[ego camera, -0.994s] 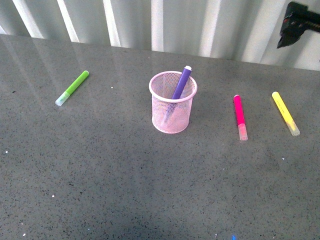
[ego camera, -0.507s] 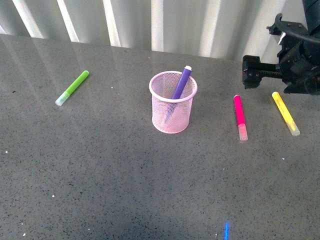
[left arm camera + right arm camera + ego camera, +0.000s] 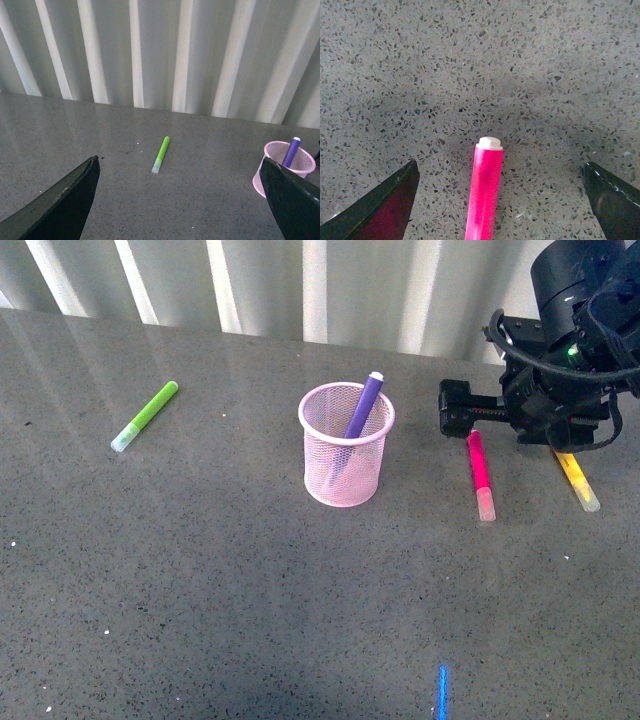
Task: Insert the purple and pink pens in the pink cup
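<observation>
The right gripper [image 3: 456, 412], gaping apart like the left gripper [image 3: 178, 165], is hovering over the magenta-pink marker pen [image 3: 480, 473] on the grey table [image 3: 250, 590], between a yellow marker [image 3: 581, 482] and the pink wire-mesh cup [image 3: 343, 478] holding the purple pen [image 3: 364, 405].

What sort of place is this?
Likely a lab or workshop test bench: a grey speckled tabletop, a ribbed panel wall behind it, and a black robot arm above it.

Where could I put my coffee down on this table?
The near stretch of the table is bare, as is the gap between the green marker and the pink cup. Right of the cup is crowded: pink pen, yellow marker, right pincer over the pen.
</observation>
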